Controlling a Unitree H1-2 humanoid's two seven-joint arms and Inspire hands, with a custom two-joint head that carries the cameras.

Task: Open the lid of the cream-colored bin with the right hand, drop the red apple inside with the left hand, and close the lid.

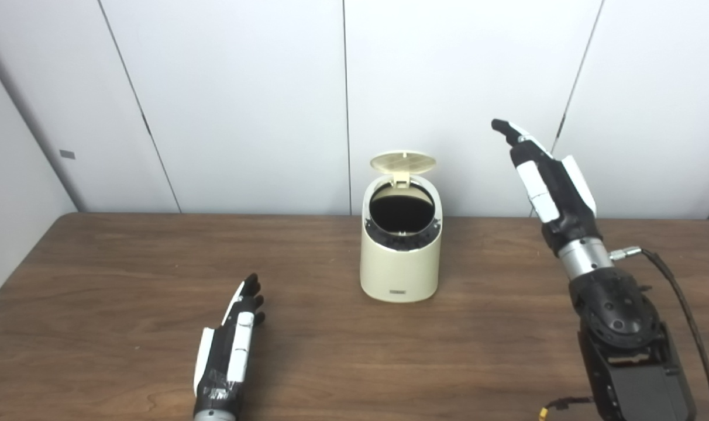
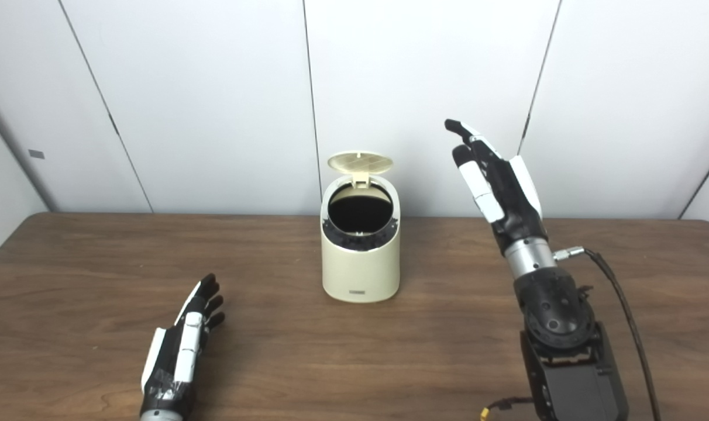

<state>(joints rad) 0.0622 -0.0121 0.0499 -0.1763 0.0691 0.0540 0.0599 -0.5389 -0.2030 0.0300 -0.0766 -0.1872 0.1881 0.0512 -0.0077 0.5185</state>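
The cream-colored bin (image 1: 399, 263) stands on the wooden table (image 1: 126, 275) near its back edge, with its round lid (image 1: 403, 162) flipped up and the dark inside showing. My right hand (image 1: 544, 178) is raised to the right of the bin, above lid height, fingers stretched out and holding nothing. My left hand (image 1: 233, 339) lies low over the table at the front left, fingers extended and empty. No red apple shows in either view.
White wall panels (image 1: 243, 99) close off the space right behind the table. A black cable (image 1: 682, 310) runs from my right wrist down toward the front right corner.
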